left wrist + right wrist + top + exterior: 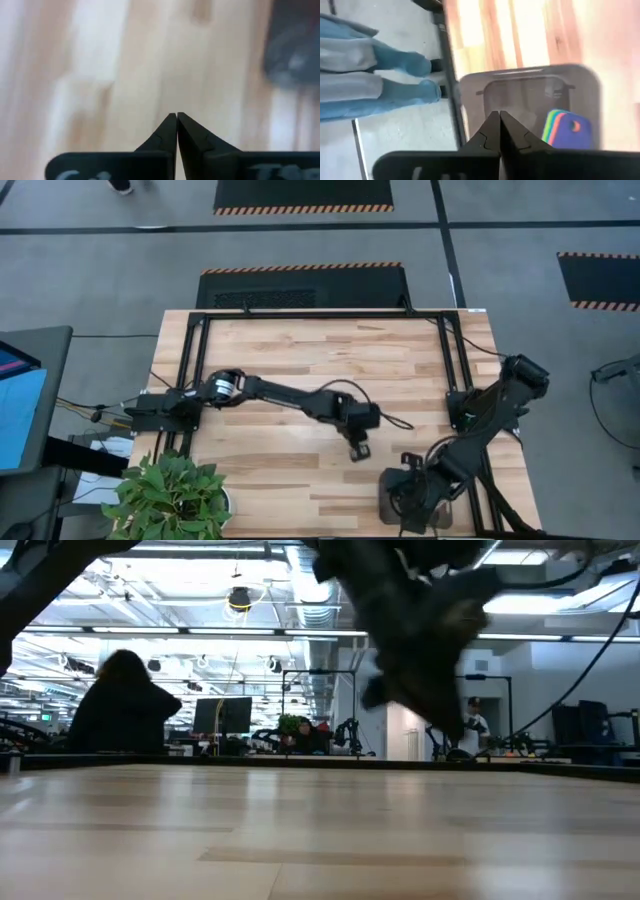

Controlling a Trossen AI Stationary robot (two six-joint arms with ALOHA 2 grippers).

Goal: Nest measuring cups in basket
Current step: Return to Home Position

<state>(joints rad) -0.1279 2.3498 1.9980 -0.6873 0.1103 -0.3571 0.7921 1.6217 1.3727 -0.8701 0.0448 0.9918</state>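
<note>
With the nested plastic measuring cups [568, 131], blue handle uppermost, resting inside the shallow dark grey basket [470, 100], I hold right fingers [488, 132] above it and left fingers [167, 134] near it pressed together, empty, presumably for homing.

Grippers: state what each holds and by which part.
Nothing. Left gripper shut, empty, over the table; right gripper shut, empty, above the basket where the cups lie stacked.

Light wood plank table [300, 370], with a black metal frame [320, 314] along its upper, left and right edges in the high view. Dark grey basket [386, 492] sat on the table at lower right of frame, close to the edge, partly hidden. Potted plant [170, 495] overlapped the table's lower-left corner.
</note>
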